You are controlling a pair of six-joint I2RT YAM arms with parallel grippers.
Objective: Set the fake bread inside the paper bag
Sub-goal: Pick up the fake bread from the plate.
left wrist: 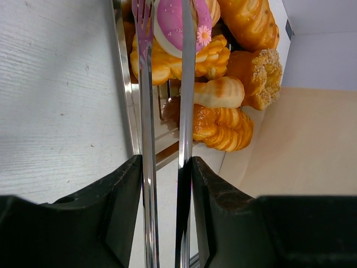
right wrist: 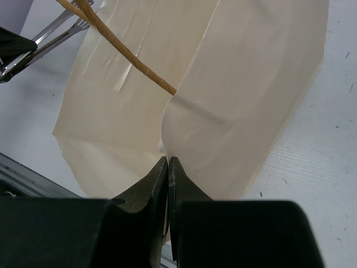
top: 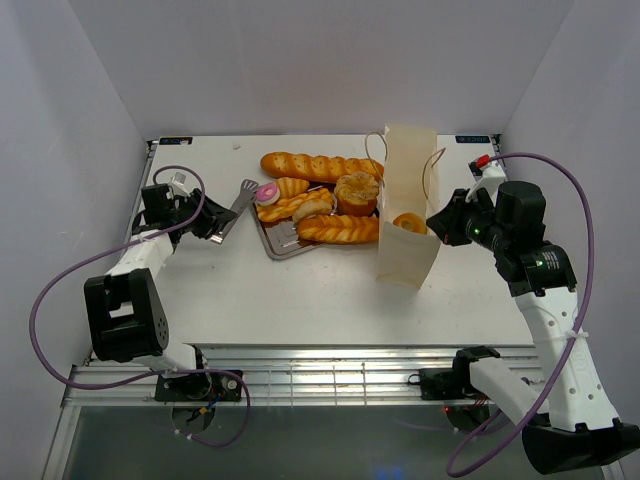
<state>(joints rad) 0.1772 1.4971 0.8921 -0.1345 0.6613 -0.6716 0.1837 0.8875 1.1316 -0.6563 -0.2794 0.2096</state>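
We're seeing the left arm (top: 140,258) reaching forward and inward over the bench (top: 250,290), left jaws clamping the metal tongs (left wrist: 186,111), tong tips sitting over the pink-iced donut (left wrist: 167,25). The fake bread (top: 325,195) is lying heaped on the tray (top: 283,248), with one piece (top: 408,222) inside the paper bag (top: 405,265). The right arm (top: 540,270) is bending inward, right jaws pinching closed on the bag's wall.

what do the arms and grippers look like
The left arm and right arm are white links with chunky black joints, each trailing a looping purple cable. The right one shows a green light and a red tab. The left gripper and right gripper have matte black fingers.
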